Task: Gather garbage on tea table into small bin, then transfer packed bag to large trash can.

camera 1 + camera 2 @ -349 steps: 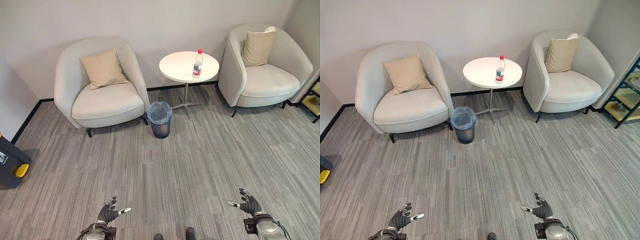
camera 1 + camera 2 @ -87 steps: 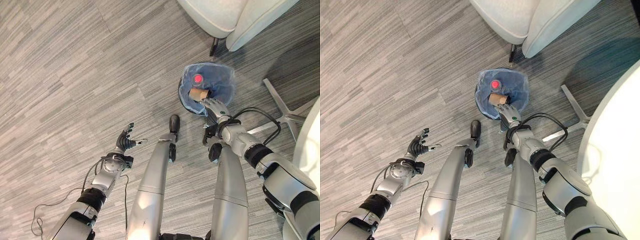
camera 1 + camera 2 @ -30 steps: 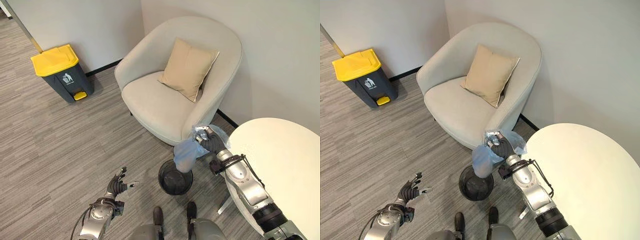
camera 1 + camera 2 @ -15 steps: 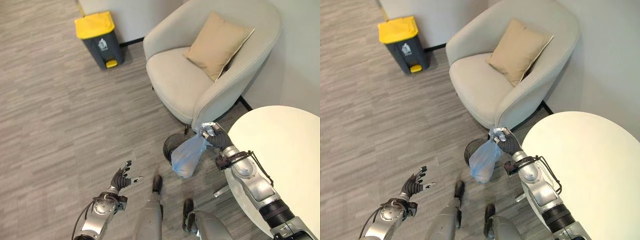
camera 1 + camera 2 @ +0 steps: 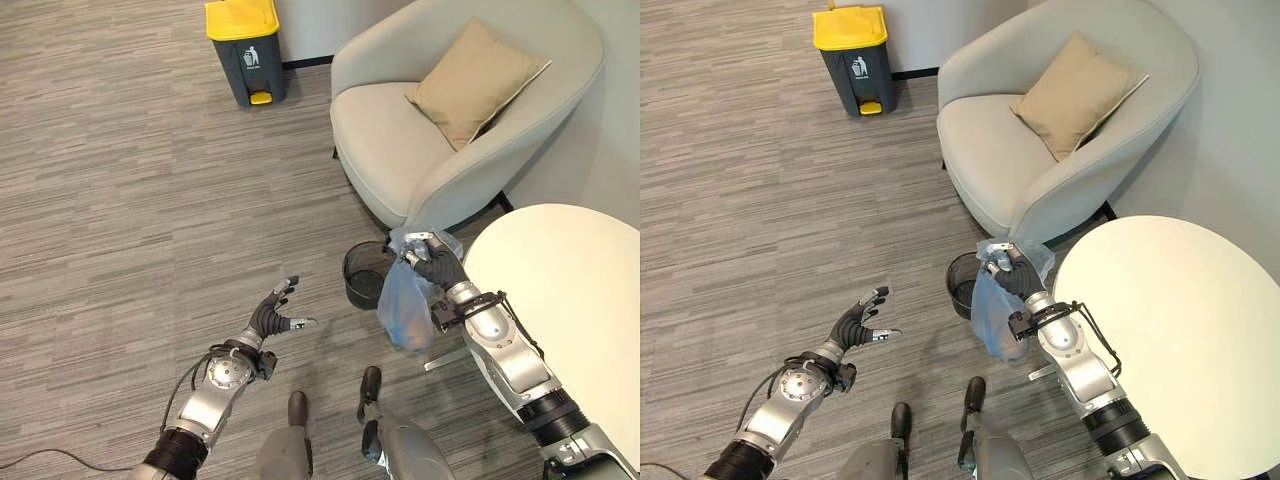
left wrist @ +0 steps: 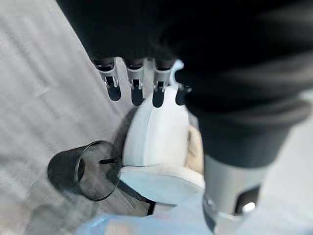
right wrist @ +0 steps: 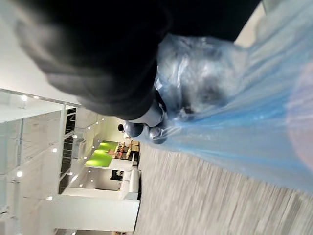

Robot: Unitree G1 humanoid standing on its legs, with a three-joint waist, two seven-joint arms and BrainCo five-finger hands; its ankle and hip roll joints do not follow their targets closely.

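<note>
Left eye view shows the right hand (image 5: 437,268) with its fingers clenched round the gathered neck of the blue bag (image 5: 404,308), which hangs free beside the emptied small bin (image 5: 362,274), just off the round worktop (image 5: 560,300). The large trash can (image 5: 246,48) with the yellow lid stands well apart, up and to the robot's left past the armchair (image 5: 440,130). The left hand (image 5: 272,318), fingers spread and holding nothing, is the nearer one to it.
</note>
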